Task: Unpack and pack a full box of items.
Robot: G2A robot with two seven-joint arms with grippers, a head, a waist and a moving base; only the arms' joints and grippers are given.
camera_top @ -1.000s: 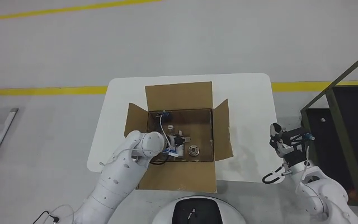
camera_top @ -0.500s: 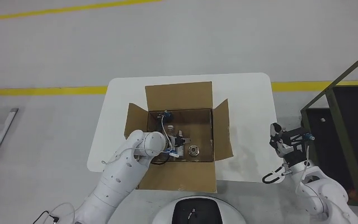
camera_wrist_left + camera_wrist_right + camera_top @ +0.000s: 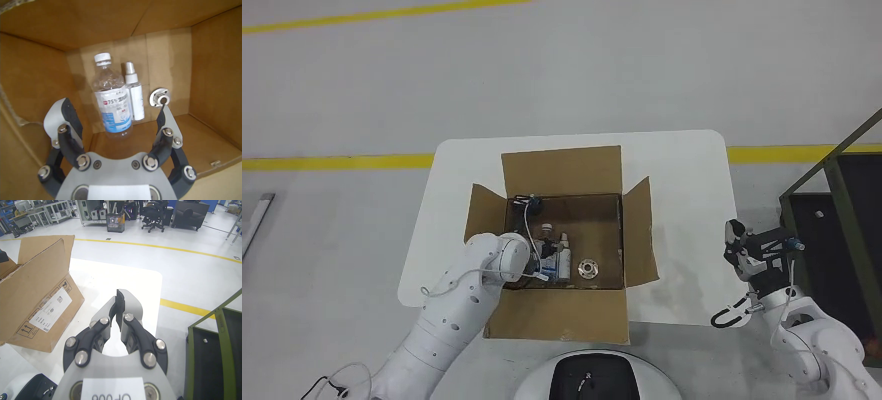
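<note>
Left wrist view: left pincer (image 3: pixel 115 105) spread apart inside box (image 3: pixel 209 75); bottle (image 3: pixel 109 91) just ahead.

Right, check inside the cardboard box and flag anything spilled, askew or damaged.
Nothing stands out. The clear plastic bottle with a white cap and the white spray bottle lie side by side on the floor of the brown cardboard box, with nothing spilled.

The left gripper (image 3: pixel 115 108) and right gripper (image 3: pixel 118 296) are wearing black pads (image 3: pixel 72 115) on pale grey fingers (image 3: pixel 53 115); behind the jaws, black links (image 3: pixel 66 142) are carrying silver screws (image 3: pixel 82 160).
</note>
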